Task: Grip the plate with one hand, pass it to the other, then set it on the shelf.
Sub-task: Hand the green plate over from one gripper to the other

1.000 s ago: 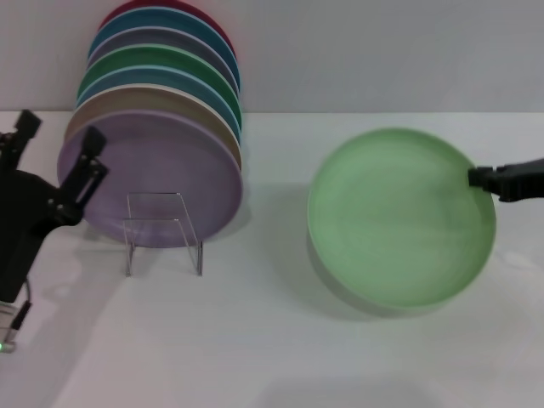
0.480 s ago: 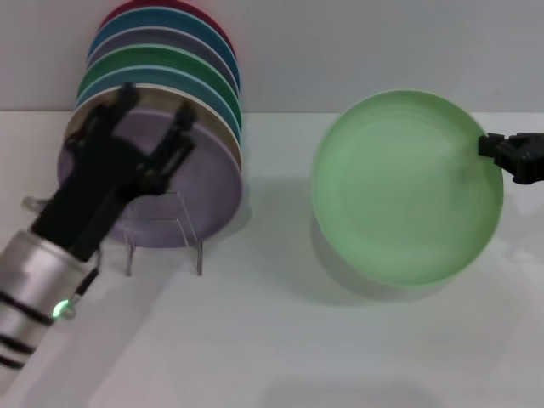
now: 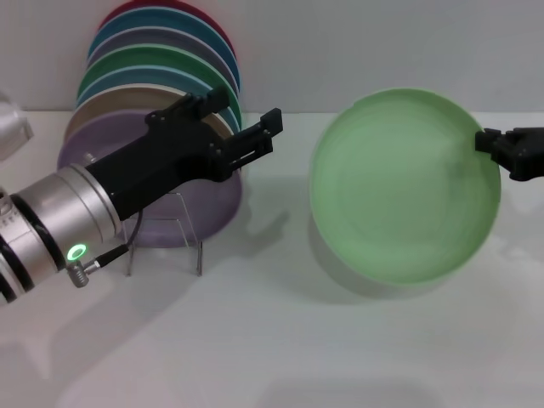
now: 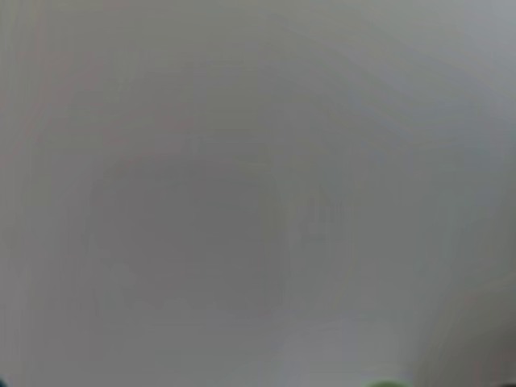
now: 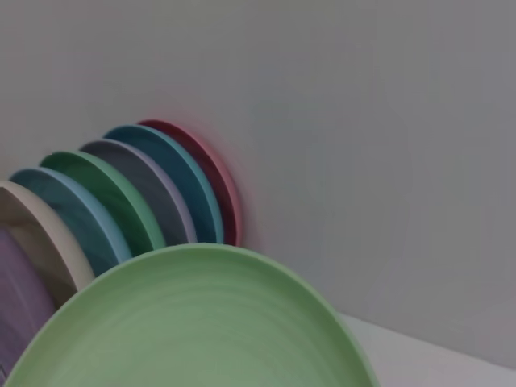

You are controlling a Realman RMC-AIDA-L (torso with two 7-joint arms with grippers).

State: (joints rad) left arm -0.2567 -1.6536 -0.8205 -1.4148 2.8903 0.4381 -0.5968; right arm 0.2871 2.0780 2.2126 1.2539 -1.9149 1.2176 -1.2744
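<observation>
The light pastel-green plate (image 3: pixel 404 187) is tilted up above the table at the right, its face toward me. My right gripper (image 3: pixel 497 151) is shut on its right rim. The plate also fills the low part of the right wrist view (image 5: pixel 193 322). My left gripper (image 3: pixel 246 123) is open, its fingers (image 3: pixel 259 132) spread, reaching rightward toward the plate with a gap between them. The left arm passes over the metal wire shelf (image 3: pixel 163 231), which stands in front of the lilac plate (image 3: pixel 204 200). The left wrist view shows only grey blur.
A row of upright plates (image 3: pixel 161 85) leans against the back wall at the left: lilac, beige, blue, dark green, grey, teal, red. They also show in the right wrist view (image 5: pixel 121 201). The white table (image 3: pixel 272 340) stretches across the front.
My left arm has swung from the far left across the shelf and plate stack toward the right. My right gripper has lifted and tilted the green plate more upright.
</observation>
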